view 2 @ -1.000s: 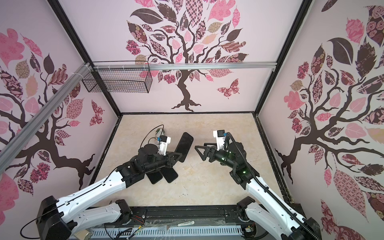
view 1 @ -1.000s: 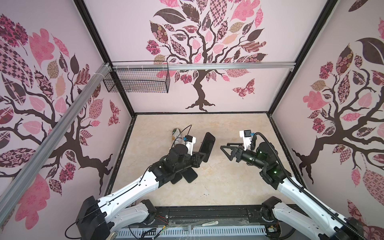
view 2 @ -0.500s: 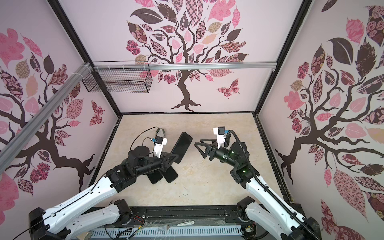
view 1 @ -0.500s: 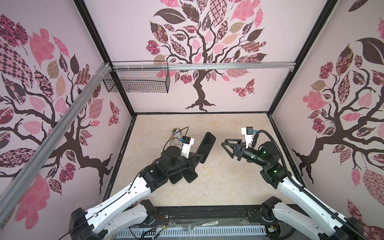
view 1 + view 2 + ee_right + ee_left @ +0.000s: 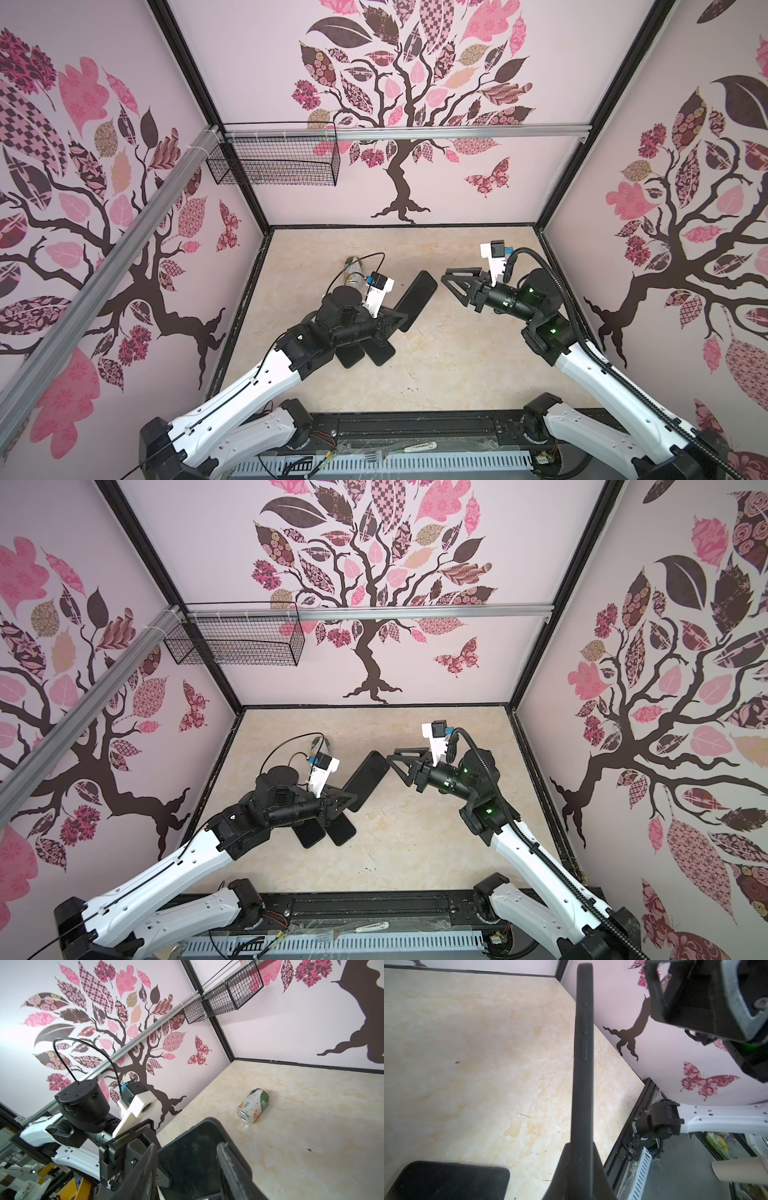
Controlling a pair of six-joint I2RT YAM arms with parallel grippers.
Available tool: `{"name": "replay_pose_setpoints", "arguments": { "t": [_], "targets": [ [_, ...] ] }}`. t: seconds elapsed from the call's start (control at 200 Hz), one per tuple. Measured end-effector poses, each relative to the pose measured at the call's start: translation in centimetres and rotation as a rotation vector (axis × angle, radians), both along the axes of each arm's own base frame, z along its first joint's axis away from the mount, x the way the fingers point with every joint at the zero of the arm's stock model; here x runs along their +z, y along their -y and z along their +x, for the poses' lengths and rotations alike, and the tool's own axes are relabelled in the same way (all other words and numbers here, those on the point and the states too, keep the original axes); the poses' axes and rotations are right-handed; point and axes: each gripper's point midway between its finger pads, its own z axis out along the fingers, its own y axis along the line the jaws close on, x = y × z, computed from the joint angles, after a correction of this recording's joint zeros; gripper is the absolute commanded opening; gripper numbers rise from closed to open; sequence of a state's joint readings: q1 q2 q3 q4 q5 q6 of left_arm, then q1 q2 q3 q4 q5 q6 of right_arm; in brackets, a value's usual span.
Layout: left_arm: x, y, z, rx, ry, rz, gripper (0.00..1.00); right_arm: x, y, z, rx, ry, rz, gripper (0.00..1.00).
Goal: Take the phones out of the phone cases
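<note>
Phone (image 5: 417, 296) sits clamped in your left hand (image 5: 400, 319) above the surface (image 5: 436, 365), and your right hand (image 5: 449, 279), jaws partly apart, hangs just off its free end.

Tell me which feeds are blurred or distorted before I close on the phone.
Both top views: sharp, evenly lit, wide-angle bowing toward the edges. Left wrist: cased phone edge crisp. Right wrist: right claw blurred up close, can sharp, wall partly washed out.
</note>
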State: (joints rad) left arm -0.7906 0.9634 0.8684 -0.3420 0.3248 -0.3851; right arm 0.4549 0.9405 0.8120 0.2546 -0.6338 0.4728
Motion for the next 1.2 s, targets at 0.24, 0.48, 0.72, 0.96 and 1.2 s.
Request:
{"name": "replay_pose_setpoints", "arguments": {
  "t": [0.24,0.48,0.72,0.96,1.2],
  "targets": [
    [1.6,1.2,-2.7,-0.204,0.047,-0.014,0.00,0.1,-1.1,-1.2,0.114,0.014,-0.103,0.65],
    [2.6,1.7,-3.6,-0.286,0.086,-0.030,0.00,-0.2,-1.9,-3.5,0.263,-0.020,-0.117,0.65],
    [3.9,1.4,-4.3,-0.315,0.153,-0.052,0.00,0.4,-2.1,-4.9,0.338,-0.092,-0.082,0.63],
    [4.5,1.2,-5.1,-0.352,0.191,-0.065,0.00,2.7,-1.9,-5.3,0.340,-0.114,-0.059,0.59],
    [4.4,1.4,-5.7,-0.400,0.188,-0.073,0.00,2.4,-2.1,-5.4,0.364,-0.173,-0.053,0.54]
  ]
}}
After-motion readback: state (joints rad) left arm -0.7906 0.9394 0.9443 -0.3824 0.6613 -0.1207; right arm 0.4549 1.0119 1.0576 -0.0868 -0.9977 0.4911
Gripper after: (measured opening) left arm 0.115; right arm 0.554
